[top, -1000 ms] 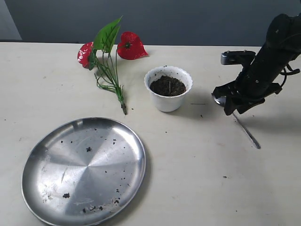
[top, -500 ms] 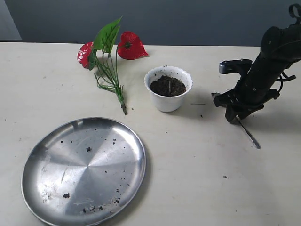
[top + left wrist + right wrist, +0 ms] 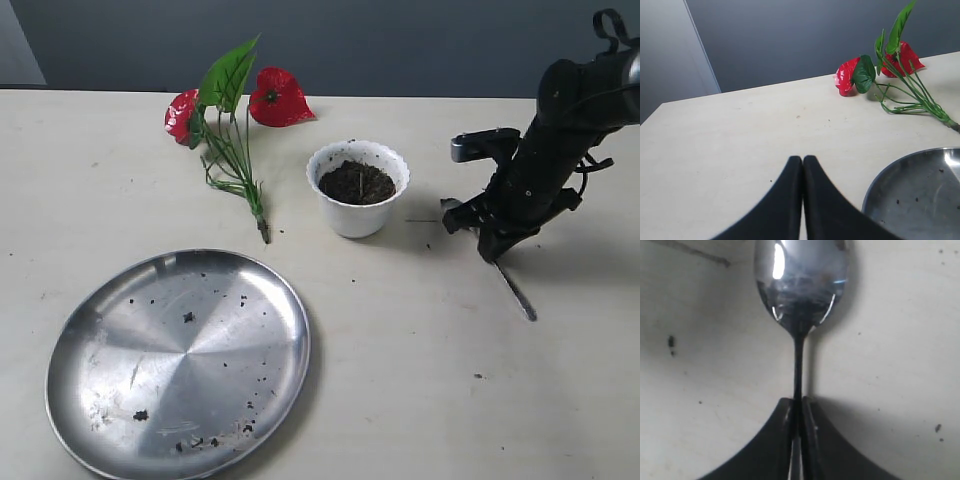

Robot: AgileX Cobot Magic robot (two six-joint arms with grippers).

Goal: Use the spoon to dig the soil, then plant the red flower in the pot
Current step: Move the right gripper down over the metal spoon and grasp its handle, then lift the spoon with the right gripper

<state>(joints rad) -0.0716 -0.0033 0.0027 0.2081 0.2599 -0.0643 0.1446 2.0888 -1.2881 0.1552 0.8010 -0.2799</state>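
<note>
The spoon point(image 3: 516, 290) lies on the table to the right of the pot point(image 3: 355, 218). My right gripper point(image 3: 489, 246) is down on it and shut on the thin handle. In the right wrist view the jaws point(image 3: 797, 402) pinch the handle just behind the spoon's shiny bowl point(image 3: 800, 280). The white pot holds dark soil point(image 3: 356, 182). The red flower point(image 3: 278, 97) lies flat on the table behind and left of the pot, and shows in the left wrist view too point(image 3: 847, 77). My left gripper point(image 3: 802, 159) is shut on nothing, above the table near the plate's rim.
A large round steel plate point(image 3: 180, 360) with soil specks sits at the front left; its rim point(image 3: 880, 182) shows in the left wrist view. Loose soil specks dot the table around the pot and spoon.
My right gripper has dropped onto the spoon and shut on its handle. Arm and spoon have shifted slightly left, towards the pot.
</note>
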